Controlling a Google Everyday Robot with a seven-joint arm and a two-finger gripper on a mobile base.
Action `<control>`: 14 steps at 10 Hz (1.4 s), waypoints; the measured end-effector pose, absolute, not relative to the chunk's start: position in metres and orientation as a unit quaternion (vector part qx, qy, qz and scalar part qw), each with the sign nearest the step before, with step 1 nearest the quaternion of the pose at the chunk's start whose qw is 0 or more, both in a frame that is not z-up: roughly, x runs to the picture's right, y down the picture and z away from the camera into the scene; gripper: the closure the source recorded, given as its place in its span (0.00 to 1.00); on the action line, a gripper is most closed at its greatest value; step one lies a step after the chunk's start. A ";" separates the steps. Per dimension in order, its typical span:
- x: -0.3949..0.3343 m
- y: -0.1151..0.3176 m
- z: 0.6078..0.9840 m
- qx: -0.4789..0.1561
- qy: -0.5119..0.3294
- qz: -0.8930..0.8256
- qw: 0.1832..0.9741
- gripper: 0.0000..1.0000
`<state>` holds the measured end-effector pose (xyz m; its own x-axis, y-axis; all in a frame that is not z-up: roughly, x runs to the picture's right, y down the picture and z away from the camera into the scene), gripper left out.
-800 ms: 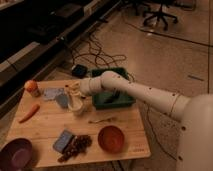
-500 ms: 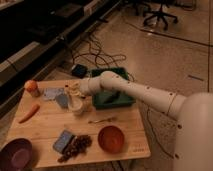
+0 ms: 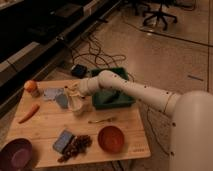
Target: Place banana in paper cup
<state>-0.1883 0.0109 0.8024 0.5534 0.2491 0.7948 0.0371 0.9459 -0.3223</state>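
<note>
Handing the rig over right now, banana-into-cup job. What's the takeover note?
End effector: over the left-centre of the wooden table, directly above the paper cup.
Banana: at the end effector, level with the cup's rim. Can't tell whether it is inside the cup yet.
Paper cup: upright, just left of the green bin.
Done: banana is at the cup.
Left: confirm the banana sits in the cup, then pull the arm clear.
</note>
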 end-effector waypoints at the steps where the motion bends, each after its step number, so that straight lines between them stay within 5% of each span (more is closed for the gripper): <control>1: -0.190 0.011 0.799 -0.154 -0.468 0.055 0.869 0.64; 5: -0.194 0.014 0.771 -0.157 -0.459 0.033 0.874 0.24; 14: -0.168 0.015 0.753 -0.149 -0.429 0.052 0.889 0.20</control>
